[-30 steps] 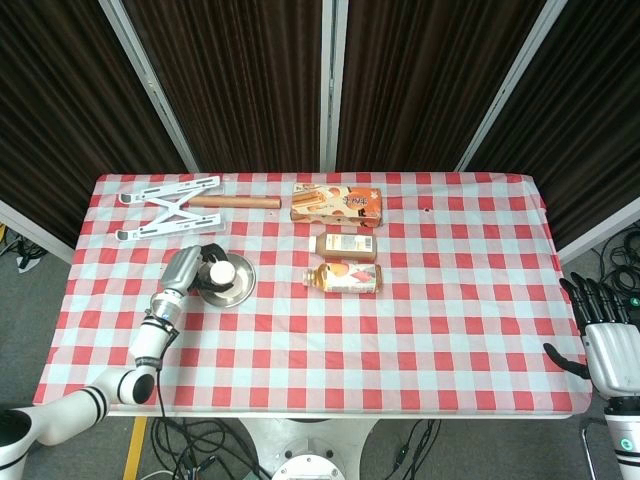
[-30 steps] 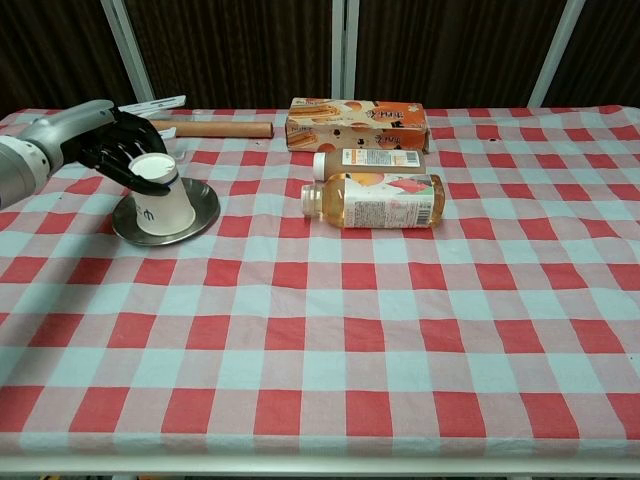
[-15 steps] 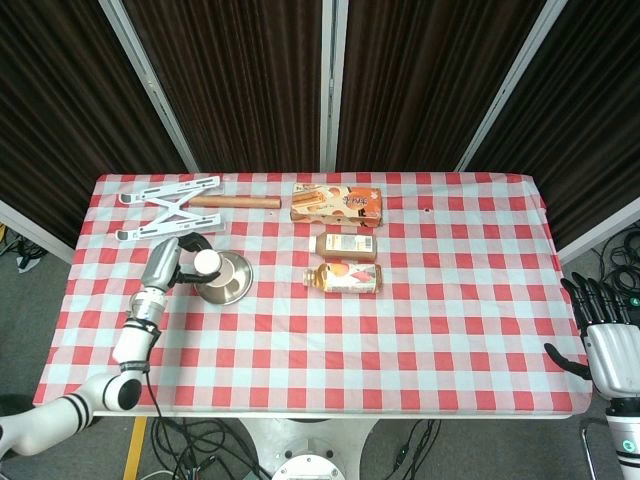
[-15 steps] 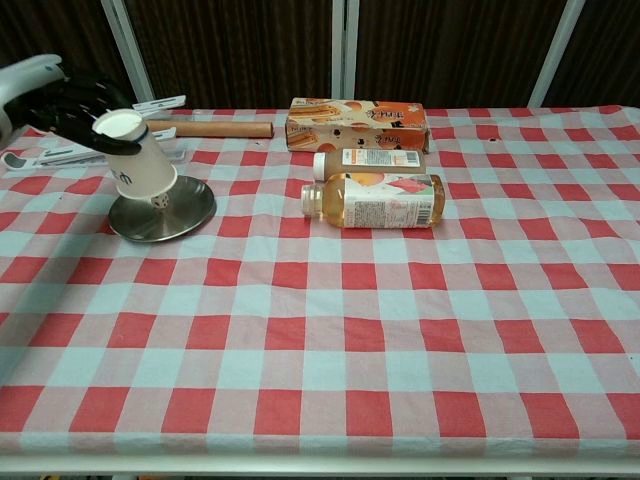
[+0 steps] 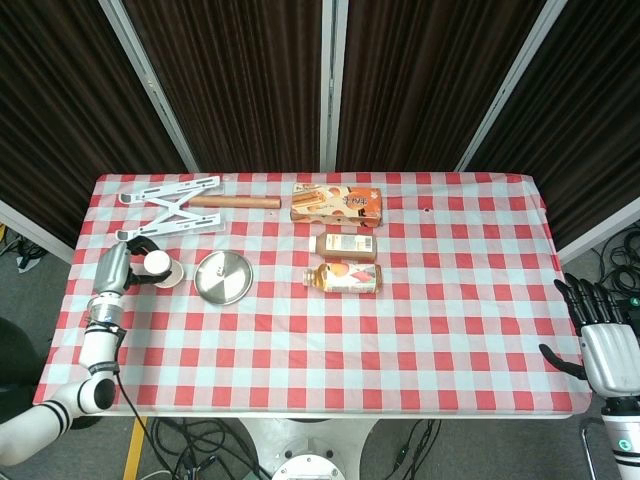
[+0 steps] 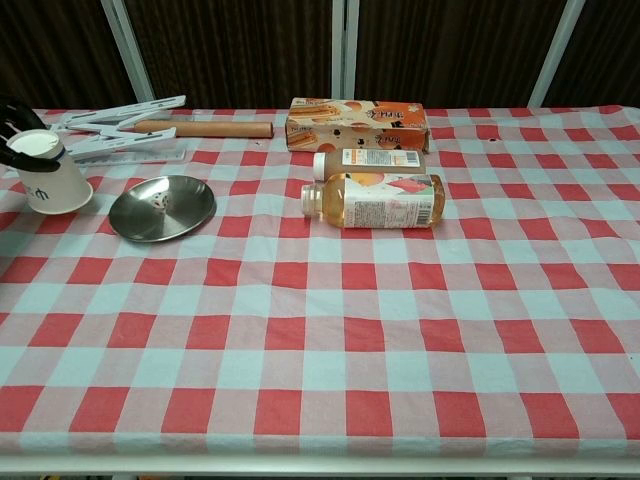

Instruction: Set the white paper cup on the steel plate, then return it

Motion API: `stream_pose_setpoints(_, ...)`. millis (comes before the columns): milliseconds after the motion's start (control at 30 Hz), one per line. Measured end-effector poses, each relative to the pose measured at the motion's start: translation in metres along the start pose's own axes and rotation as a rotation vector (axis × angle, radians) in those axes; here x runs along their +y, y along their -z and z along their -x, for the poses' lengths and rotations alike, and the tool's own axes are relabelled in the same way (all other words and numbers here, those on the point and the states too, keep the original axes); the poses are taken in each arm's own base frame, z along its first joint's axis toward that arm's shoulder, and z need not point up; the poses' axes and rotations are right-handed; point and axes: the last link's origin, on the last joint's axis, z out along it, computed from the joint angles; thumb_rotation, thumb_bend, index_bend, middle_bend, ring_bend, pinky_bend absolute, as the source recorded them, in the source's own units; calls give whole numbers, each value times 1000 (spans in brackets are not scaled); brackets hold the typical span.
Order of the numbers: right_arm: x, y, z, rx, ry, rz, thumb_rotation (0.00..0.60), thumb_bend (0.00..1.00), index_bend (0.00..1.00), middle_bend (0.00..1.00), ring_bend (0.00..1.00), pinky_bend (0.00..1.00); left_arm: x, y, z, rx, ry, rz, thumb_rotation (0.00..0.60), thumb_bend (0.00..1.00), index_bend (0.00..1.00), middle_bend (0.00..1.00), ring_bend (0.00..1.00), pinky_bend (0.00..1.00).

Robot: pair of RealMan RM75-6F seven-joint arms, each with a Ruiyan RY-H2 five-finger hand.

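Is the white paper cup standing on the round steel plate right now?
No, the white paper cup sits off the round steel plate, to its left over the checked cloth, with the left hand around it.
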Motion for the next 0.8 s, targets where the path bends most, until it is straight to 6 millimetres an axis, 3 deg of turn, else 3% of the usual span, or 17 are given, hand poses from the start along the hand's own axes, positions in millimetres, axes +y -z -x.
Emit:
stream_pose_setpoints(133,2,2,-1,3,1,15,600,94,0,39,0,0,-1,-4,9,-46,-11,-14,600,178,207,245,167,214)
stream_pose_setpoints(200,3,2,-1,3,-1,19,600,94,0,39,0,0,2,-3,10,-49,-10,-1,600,177,164,206,143,192)
stream_pose_setpoints(433,8,3,-2,-1,1,37,600,94,0,39,0,0,7,12,-18,85,-20,77,600,176,153,198,135,170)
stream_pose_setpoints(567,9,5,2,-21,-11,46,600,100,0,35,0,0,-9,30,-46,125,-138,83,600,171,154,198,136,135)
stream_pose_setpoints(800,11,9,14,-38,-51,50,600,101,0,17,0,0,-43,90,-70,170,-387,26,600,160,155,197,136,127)
